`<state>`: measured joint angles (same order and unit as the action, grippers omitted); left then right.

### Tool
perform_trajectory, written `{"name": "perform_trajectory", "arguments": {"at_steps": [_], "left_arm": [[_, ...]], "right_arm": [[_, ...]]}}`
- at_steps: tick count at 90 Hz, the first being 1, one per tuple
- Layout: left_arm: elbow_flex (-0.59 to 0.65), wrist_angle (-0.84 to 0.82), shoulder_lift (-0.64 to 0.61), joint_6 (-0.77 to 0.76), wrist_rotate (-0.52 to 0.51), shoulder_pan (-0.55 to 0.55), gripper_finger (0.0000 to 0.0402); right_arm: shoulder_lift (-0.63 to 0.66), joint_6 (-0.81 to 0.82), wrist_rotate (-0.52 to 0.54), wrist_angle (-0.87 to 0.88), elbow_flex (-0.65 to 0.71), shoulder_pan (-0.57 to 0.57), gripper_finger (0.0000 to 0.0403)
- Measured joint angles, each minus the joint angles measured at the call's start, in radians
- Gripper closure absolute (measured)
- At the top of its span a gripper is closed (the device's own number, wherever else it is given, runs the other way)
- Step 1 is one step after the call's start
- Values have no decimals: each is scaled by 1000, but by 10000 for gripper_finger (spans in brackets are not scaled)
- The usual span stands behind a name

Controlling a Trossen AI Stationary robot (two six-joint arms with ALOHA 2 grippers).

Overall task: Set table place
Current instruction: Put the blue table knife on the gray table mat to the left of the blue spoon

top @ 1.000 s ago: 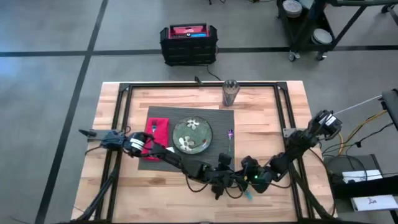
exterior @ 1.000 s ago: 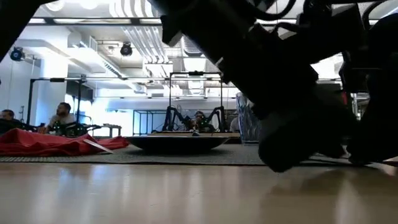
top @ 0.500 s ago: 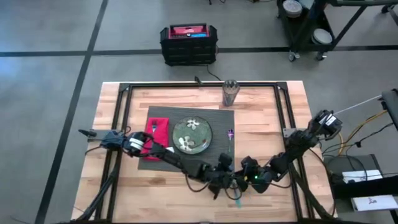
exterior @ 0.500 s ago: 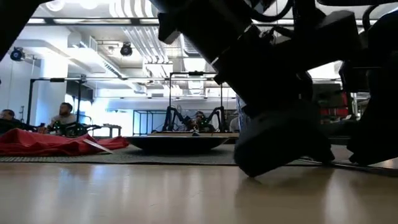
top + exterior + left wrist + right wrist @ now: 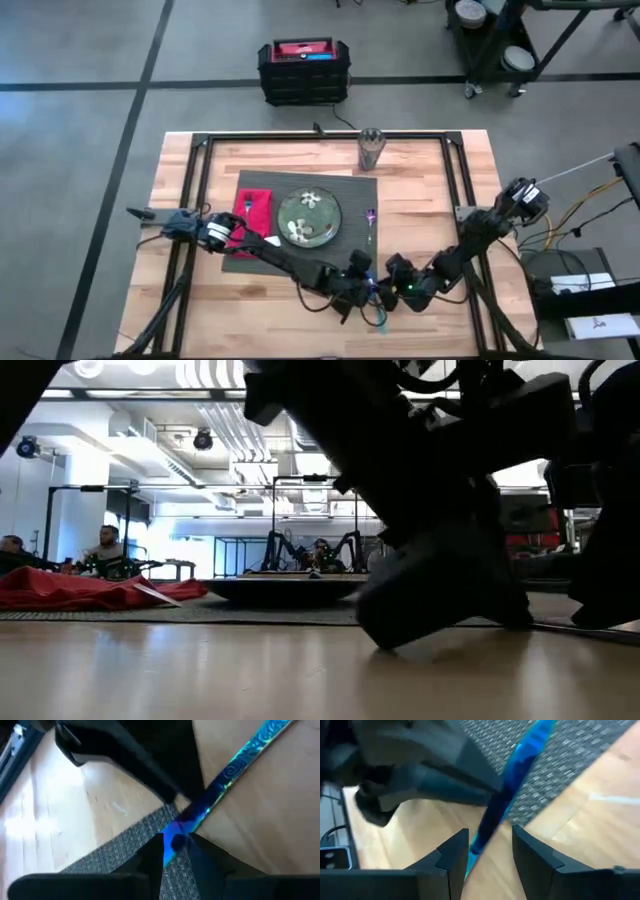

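Blue utensil point(image 5: 220, 787) sits at near table point(image 5: 250, 305) edge, just off placemat point(image 5: 345, 240) corner, slanting between both grippers. Left gripper point(image 5: 175, 851) is clamped on one end. Right gripper point(image 5: 490, 842) fingers are spread, w/ the other end passing between them. Plate point(image 5: 308, 217), napkin point(image 5: 252, 212), purple utensil point(image 5: 370, 220) on mat; glass point(image 5: 369, 150) at far corner.

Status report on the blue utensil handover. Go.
Left gripper shut on the blue utensil, near table edge below placemat. Right gripper open astride it, not clamped. Nothing in the way.
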<state>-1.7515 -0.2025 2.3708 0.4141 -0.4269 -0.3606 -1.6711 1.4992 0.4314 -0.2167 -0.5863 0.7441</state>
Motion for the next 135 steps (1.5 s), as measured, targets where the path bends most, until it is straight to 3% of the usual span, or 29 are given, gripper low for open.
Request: {"name": "perform_trajectory", "arguments": {"at_steps": [23, 39, 52, 71, 85, 96, 104, 135], "left_arm": [[-1, 55, 8, 3, 53, -7, 324], [4, 125, 15, -34, 138, -17, 324], [5, 140, 17, -34, 144, -25, 324], [2, 71, -31, -28, -23, -56, 324], [-2, 37, -52, -230, -52, -46, 324], [3, 49, -35, -438, 63, -8, 326], [11, 56, -25, -550, 91, 15, 327], [18, 66, 2, -612, 93, 27, 327]], "right_arm": [[0, 24, -59, -9, -19, 6, 265], [-1, 46, -53, -5, -20, 6, 278], [-1, 46, -43, -4, -20, 6, 290], [39, 17, -41, 2, -20, 6, 308], [75, -93, -26, 24, -20, 0, 322], [97, -164, -16, 88, -19, -11, 333], [103, -189, -14, 139, -19, -18, 342], [105, -203, 40, 200, -18, -31, 366]]}}
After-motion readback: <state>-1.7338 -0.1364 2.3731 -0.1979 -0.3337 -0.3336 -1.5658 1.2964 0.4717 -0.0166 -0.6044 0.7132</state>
